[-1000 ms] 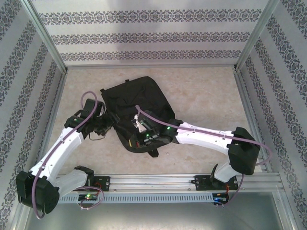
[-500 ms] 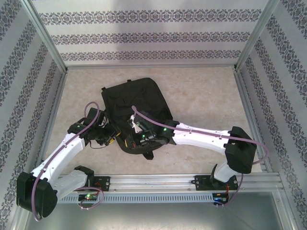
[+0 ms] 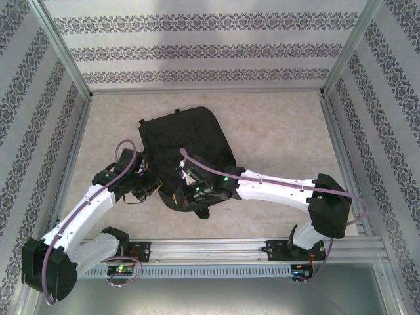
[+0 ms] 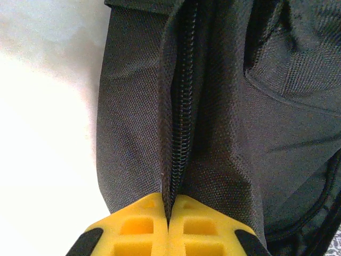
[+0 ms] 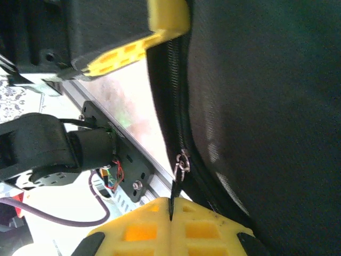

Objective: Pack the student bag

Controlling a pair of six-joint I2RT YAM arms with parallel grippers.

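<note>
The student bag (image 3: 190, 138), a large black fabric backpack, lies flat in the middle of the table. My left gripper (image 3: 155, 188) is at its near-left edge. In the left wrist view its yellow fingers (image 4: 169, 213) are shut on the fabric fold beside the zipper teeth (image 4: 184, 106). My right gripper (image 3: 184, 191) is at the bag's near end, shut on the black zipper pull tab (image 5: 171, 198), which hangs from a small metal ring (image 5: 182, 162). The left gripper's yellow fingers (image 5: 160, 26) also show at the top of the right wrist view.
The bag rests on a beige tabletop (image 3: 282, 131). An aluminium rail (image 3: 230, 249) carrying both arm bases runs along the near edge. Patterned walls and metal frame posts (image 3: 338, 59) enclose the other sides.
My left gripper moved in toward the bag's near-left edge and closed on the fabric by the zipper. The right gripper and the bag's near end shifted slightly nearer.
</note>
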